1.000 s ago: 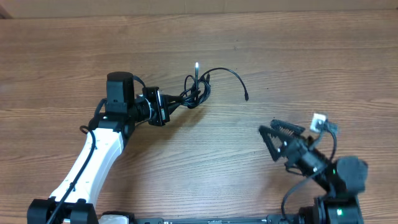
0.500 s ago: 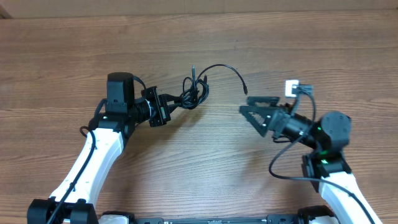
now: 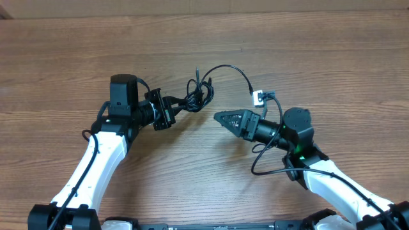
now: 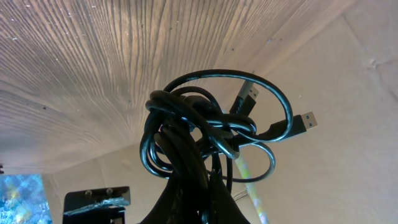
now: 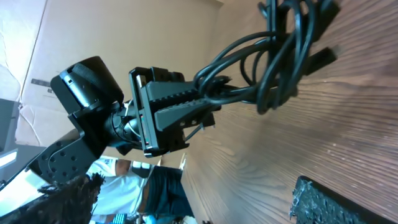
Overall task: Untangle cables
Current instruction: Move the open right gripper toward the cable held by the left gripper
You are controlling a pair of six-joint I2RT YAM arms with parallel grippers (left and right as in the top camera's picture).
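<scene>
Left tool (image 3: 176, 105) first: its jaws are pressed together on the bunch of thin black flexible cables (image 3: 200, 96), gripping the strands where they gather into a stalk, with the knot held out beyond the fingertips. In the left wrist view the cables (image 4: 205, 134) fill the middle as a tight ball of loops, with two flat silvery metal plugs (image 4: 308, 121) poking out to its right. The bundle sits near the middle of the pale brown wooden bench (image 3: 307, 57). It hangs well above the wood and does not rest on it. One loose black cord (image 3: 243, 75) arcs away from the knot to the right and curves down to its small end (near the right arm's wrist, but apart from it).

Right tool (image 3: 218, 117) stands wide open with nothing between its jaws, its tip pointing left toward the knot from a little below it, near but not touching. Its own camera looks straight at the left tool (image 5: 199, 106) and the cables (image 5: 280, 56) beyond.

I judge the step in hand to be the set-up for a second grasp: one side anchors the tangle, and the other is placed to pull a strand. The next move calls for choosing a single outer loop or the free arc, not the whole ball. The tool should close on it cleanly, then draw it gently away from the anchor so the knot loosens rather than cinches.
</scene>
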